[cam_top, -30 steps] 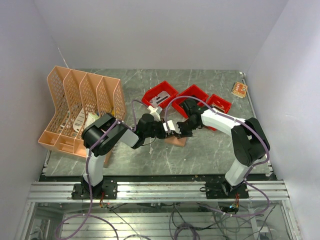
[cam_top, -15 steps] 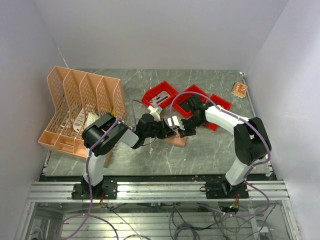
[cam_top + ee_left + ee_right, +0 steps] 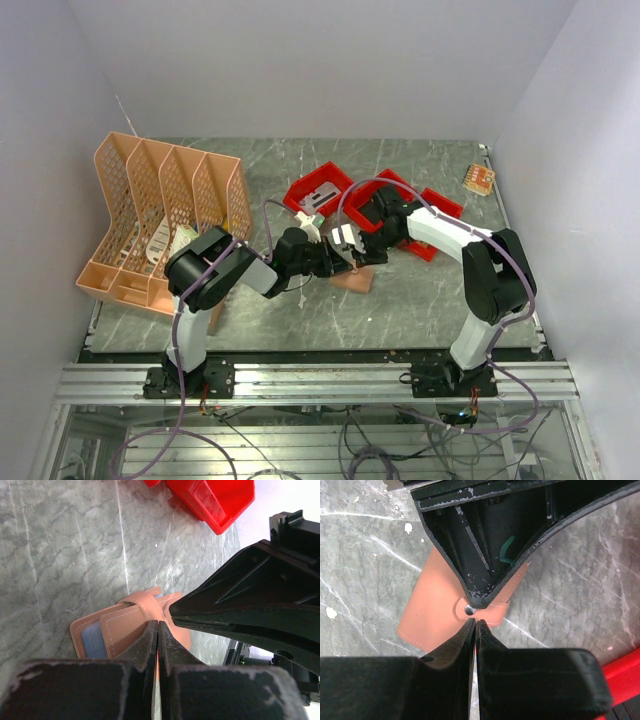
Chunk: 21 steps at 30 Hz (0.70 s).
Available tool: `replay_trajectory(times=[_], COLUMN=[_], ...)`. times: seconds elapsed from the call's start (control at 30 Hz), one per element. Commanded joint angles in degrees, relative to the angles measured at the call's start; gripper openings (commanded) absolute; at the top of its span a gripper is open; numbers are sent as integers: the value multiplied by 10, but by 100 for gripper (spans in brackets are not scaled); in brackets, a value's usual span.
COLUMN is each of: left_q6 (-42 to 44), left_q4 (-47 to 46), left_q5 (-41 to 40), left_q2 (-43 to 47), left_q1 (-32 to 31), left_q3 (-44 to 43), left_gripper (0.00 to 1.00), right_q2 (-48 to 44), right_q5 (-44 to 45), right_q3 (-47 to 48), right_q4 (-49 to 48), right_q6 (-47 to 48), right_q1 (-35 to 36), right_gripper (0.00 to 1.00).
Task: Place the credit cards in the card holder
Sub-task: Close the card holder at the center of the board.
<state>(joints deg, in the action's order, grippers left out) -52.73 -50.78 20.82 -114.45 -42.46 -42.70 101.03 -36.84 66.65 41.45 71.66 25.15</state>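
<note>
The tan card holder (image 3: 353, 282) lies on the marble table between the two arms. In the left wrist view the card holder (image 3: 125, 627) shows its strap and a light blue credit card (image 3: 93, 641) tucked in a pocket. My left gripper (image 3: 158, 625) is shut, its tip at the holder's strap. In the right wrist view the holder (image 3: 432, 612) is folded, its snap strap (image 3: 492, 611) across it. My right gripper (image 3: 474, 622) is shut, its tip just before the snap, facing the left fingertip. Both grippers, left (image 3: 338, 266) and right (image 3: 353, 257), meet over the holder.
Three red bins (image 3: 340, 172) stand behind the grippers; a whitish-grey card-like piece (image 3: 318, 197) lies in the left one. A peach mesh file rack (image 3: 160, 215) stands at the left. A small orange item (image 3: 479, 179) lies at the back right.
The right gripper has shifted slightly left and back, closer to the left gripper over the card holder. The left arm and the holder have barely moved.
</note>
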Motion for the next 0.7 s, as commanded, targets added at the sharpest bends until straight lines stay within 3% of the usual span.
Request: replay_trajectory(times=[0.0,0.67], left_q6=[39,35], left_q4=[120,110], left_q5=[-12,-8], left_q2=[-49,-50], left_q1=[-5,-5], left_q3=[23,29], left_gripper=[7,7], right_q2=[14,14], right_q5=[-3,18], right_q3=[7,-29], right_q4=[6,-11], right_q6=[4,-4], right_q1=[5,40], right_gripper=[4,3])
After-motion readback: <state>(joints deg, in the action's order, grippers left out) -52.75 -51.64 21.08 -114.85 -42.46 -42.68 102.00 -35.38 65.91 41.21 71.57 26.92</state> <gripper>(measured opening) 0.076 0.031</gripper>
